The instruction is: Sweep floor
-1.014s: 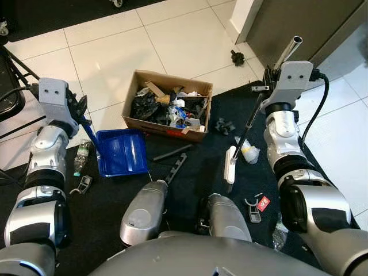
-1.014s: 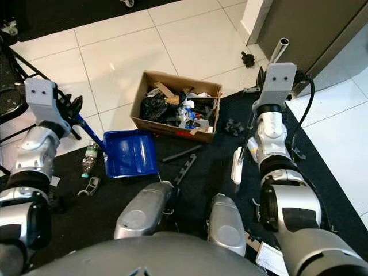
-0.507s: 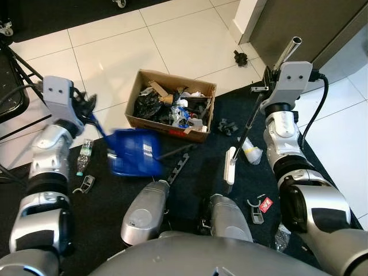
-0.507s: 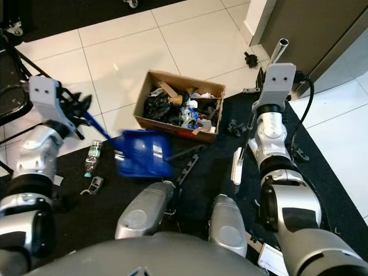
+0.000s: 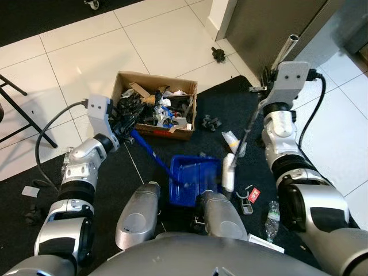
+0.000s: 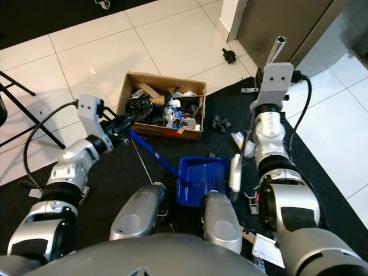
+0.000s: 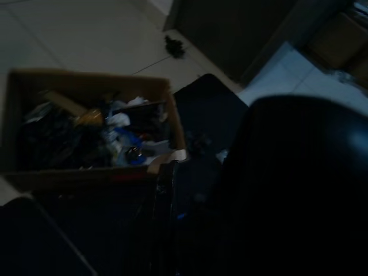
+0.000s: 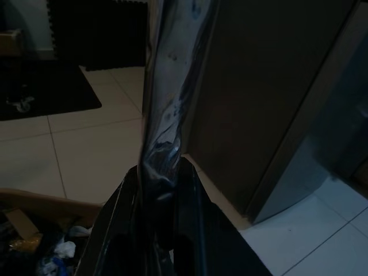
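A cardboard box (image 5: 154,103) already brims with collected rubbish at the far edge of the black mat (image 5: 227,109), while the left claw (image 5: 122,125) grips the blue dustpan (image 5: 194,175) by its long handle, pan resting near the robot's feet. The right claw (image 8: 158,190) clamps the broom (image 5: 248,123) upright, its head just right of the pan. Scraps (a bottle (image 5: 272,220), clips, wrappers) lie unswept at right; the job looks roughly half done.
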`<state>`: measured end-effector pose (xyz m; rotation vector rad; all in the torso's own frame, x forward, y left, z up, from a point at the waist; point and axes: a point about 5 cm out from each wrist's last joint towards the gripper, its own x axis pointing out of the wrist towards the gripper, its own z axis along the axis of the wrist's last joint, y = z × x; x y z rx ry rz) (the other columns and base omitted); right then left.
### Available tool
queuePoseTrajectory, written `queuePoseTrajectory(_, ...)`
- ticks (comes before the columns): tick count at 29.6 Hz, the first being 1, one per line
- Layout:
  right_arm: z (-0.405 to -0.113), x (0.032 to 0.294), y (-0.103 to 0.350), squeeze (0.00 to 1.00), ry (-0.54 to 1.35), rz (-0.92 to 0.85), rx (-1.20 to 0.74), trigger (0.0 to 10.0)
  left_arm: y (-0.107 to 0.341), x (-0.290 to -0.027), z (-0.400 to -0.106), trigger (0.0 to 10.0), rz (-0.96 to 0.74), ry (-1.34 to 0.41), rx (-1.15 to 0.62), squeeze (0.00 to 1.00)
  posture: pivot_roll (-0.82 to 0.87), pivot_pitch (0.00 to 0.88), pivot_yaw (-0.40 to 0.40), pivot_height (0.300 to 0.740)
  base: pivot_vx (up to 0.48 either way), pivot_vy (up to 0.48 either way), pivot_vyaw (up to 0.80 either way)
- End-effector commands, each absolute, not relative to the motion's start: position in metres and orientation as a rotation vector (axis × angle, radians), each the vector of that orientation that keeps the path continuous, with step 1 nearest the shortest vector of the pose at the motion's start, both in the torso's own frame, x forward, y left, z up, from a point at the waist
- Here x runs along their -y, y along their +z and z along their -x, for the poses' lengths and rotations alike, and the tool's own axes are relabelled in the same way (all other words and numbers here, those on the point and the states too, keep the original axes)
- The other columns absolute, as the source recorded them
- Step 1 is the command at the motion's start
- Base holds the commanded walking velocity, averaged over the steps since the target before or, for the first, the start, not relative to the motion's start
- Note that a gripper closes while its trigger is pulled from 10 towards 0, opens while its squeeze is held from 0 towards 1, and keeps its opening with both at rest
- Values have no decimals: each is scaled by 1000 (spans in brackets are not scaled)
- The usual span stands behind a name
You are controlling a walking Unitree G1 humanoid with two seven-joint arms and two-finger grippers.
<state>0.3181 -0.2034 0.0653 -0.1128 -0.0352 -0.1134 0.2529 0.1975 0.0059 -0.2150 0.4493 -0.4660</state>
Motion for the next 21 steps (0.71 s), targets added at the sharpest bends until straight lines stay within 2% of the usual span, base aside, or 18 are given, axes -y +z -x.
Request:
queuePoseTrajectory(1, -320, 206, 69, 0, -114, 126, 47, 10000, 10, -203, -254, 10000, 202, -460, -445, 0, 174, 9, -36, 740, 0, 0, 0)
queuePoseTrajectory(9, -320, 207, 70, 0, -118, 127, 54, 10000, 20, -210, -257, 10000, 177, -460, -415, 0, 169, 16, -34, 740, 0, 0, 0)
queuePoseTrajectory(11, -320, 208, 71, 0, -125, 130, 61, 10000, 28, -216, -260, 10000, 135, -462, -399, 0, 171, 16, -35, 740, 0, 0, 0)
queuePoseTrajectory(13, -320, 211, 73, 0, -142, 134, 74, 10000, 42, -230, -266, 10000, 23, -466, -378, 0, 181, 20, -36, 740, 0, 0, 0)
queuePoseTrajectory(21, -323, 214, 81, 0, -184, 176, 113, 10000, 69, -257, -293, 10000, -142, -408, -376, 0, 184, 24, -20, 740, 0, 0, 0)
